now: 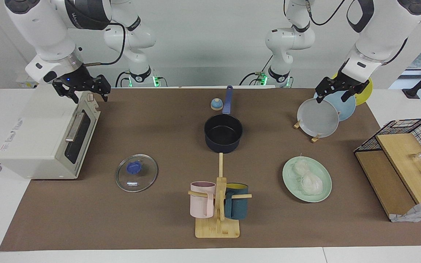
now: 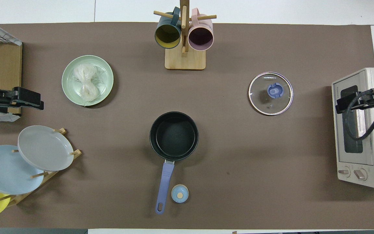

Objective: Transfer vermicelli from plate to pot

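Two whitish vermicelli clumps (image 1: 307, 177) (image 2: 86, 81) lie on the mint-green plate (image 1: 325, 190) (image 2: 105, 74), toward the left arm's end of the table and farther from the robots than the pot. The dark navy pot (image 1: 223, 132) (image 2: 174, 135) stands mid-table, black inside and empty, with its blue handle (image 1: 228, 99) (image 2: 164, 183) pointing toward the robots. My left gripper (image 1: 332, 98) (image 2: 28, 99) hangs open and empty in the air near the plate rack. My right gripper (image 1: 90, 98) (image 2: 346, 104) hangs open and empty above the toaster oven.
A plate rack (image 1: 318, 117) (image 2: 45, 148) holds grey, light blue and yellow plates. A glass lid (image 1: 136, 172) (image 2: 270, 93), a mug tree (image 1: 219, 204) (image 2: 184, 35), a toaster oven (image 1: 46, 135) (image 2: 362, 130), a small blue bell (image 1: 216, 104) (image 2: 179, 193) and a wire basket (image 1: 404, 153) stand around.
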